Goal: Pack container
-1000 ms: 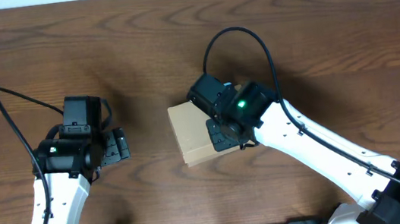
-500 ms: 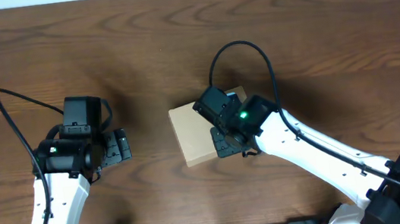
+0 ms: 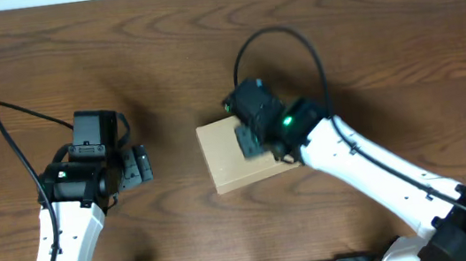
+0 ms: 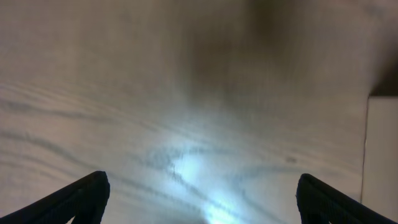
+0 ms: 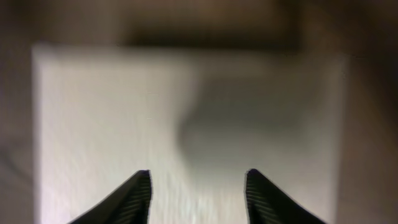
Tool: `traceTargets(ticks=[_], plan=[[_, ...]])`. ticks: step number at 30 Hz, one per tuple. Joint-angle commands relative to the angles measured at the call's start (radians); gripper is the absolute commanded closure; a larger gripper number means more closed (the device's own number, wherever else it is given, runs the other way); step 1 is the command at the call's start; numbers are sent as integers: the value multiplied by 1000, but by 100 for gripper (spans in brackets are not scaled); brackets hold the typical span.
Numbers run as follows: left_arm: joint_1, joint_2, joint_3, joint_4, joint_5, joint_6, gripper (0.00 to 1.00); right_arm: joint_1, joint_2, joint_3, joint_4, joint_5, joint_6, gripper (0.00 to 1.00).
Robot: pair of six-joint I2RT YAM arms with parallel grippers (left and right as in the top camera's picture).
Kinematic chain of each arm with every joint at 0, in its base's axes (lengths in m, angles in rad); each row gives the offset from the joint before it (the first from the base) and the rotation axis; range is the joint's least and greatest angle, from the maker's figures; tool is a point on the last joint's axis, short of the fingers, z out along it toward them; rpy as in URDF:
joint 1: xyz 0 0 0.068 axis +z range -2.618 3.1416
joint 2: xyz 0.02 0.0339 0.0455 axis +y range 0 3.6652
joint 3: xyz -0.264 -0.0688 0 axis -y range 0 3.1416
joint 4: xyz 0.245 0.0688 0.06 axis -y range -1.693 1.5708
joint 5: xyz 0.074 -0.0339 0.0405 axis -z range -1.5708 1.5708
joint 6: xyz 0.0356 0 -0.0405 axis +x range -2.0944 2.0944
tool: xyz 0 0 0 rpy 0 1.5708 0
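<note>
wooden table (image 3: 364, 34) bears closed plain tan container (image 3: 228, 162).

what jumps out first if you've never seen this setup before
The tan cardboard container sits with its lid down near the middle of the dark wooden table. The right gripper hangs directly over its top, jaws apart and nothing between them. Off to the left, the left gripper is wide open above bare wood, apart from the box.
</note>
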Motion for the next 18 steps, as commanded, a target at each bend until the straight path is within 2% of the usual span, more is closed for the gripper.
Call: traceTargets(ticks=[1, 2, 4, 5, 8, 13, 15, 18], plan=[[7, -7, -4, 47, -63, -2, 5, -122, -5, 98, 24, 123, -51, 48], [8, -7, -4, 69, -77, 19, 5, -164, -5, 108, 38, 122, -66, 40], [10, -2, -4, 115, -113, 47, 5, -260, -5, 113, 86, 122, -122, 12], [14, 2, -4, 141, -126, 62, 5, -318, -5, 113, 118, 122, -162, 3], [53, 26, -4, 227, -127, 116, 5, -470, -4, 113, 182, 122, -215, 1], [113, 50, -13, 393, -102, 151, 2, -695, -7, 107, 220, 111, -180, 1], [112, 30, -33, 475, -103, 145, 2, -766, -20, 86, 240, 65, -180, 1], [111, -24, -79, 520, -68, 87, 2, -831, -69, 14, 283, 7, -179, 1]])
